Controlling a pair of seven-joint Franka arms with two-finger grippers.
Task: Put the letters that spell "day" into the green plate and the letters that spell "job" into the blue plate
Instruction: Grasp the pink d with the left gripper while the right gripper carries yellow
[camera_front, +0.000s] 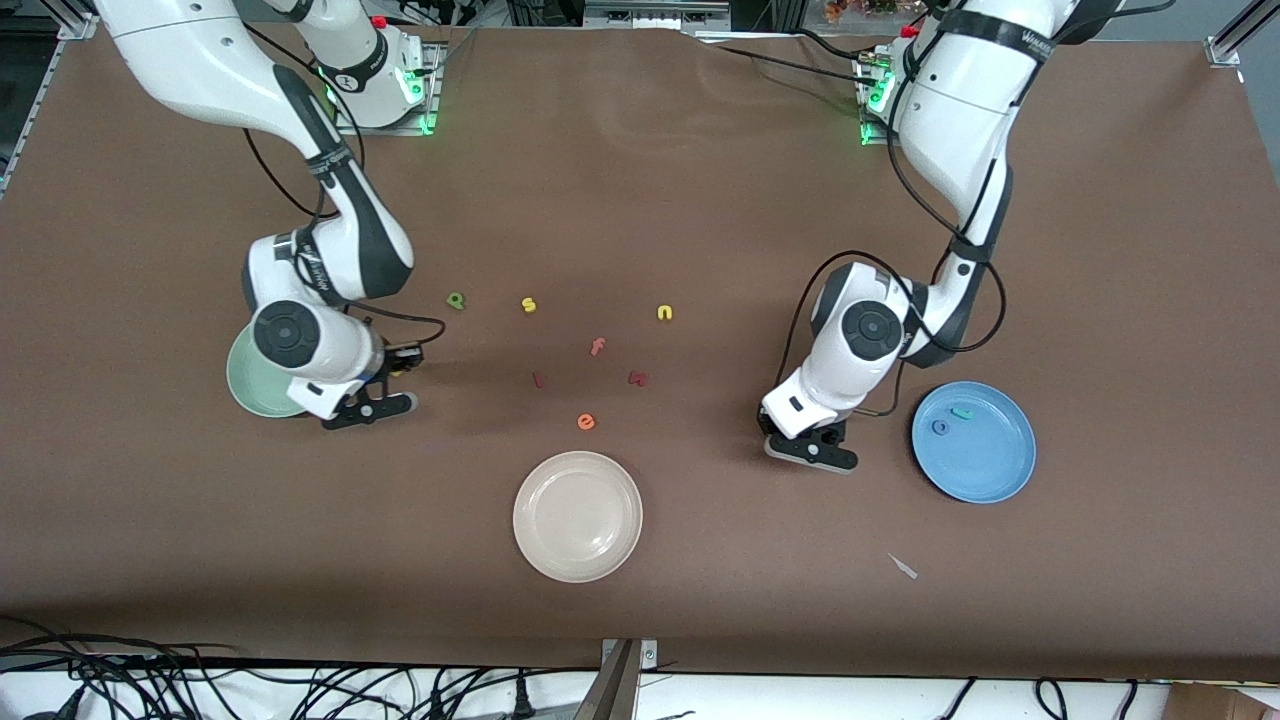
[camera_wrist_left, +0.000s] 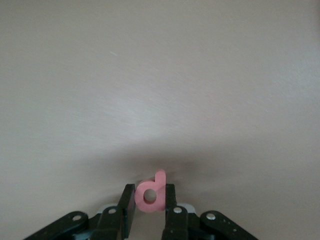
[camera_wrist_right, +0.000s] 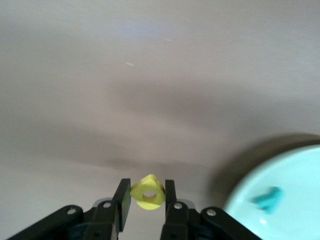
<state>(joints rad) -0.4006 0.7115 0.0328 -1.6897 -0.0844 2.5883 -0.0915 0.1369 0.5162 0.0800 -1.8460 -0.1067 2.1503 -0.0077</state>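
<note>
Front view: sitting nearest, cream plate (camera_front: 577, 516). Blue plate (camera_front: 973, 441) holding teal j (camera_front: 962, 411) and blue o (camera_front: 940, 427). Green plate (camera_front: 262, 378) peeking out under right arm.

Left wrist: left gripper (camera_wrist_left: 149, 200) pinching pink d (camera_wrist_left: 151, 192) over bare table.

Right wrist: right gripper (camera_wrist_right: 146, 199) squeezing yellow a (camera_wrist_right: 148, 193) beside green plate, teal y (camera_wrist_right: 269, 199) lying inside.

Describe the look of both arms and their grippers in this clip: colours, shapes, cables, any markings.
Both arms are glossy white with rounded shells, dark grey-black joint sections and round dark caps at the wrists. Loose black cables loop along each arm. The left arm carries a black band with white lettering. Green lights glow at both bases. The left gripper and right gripper are black with flat parallel fingers and silver screws.
</note>
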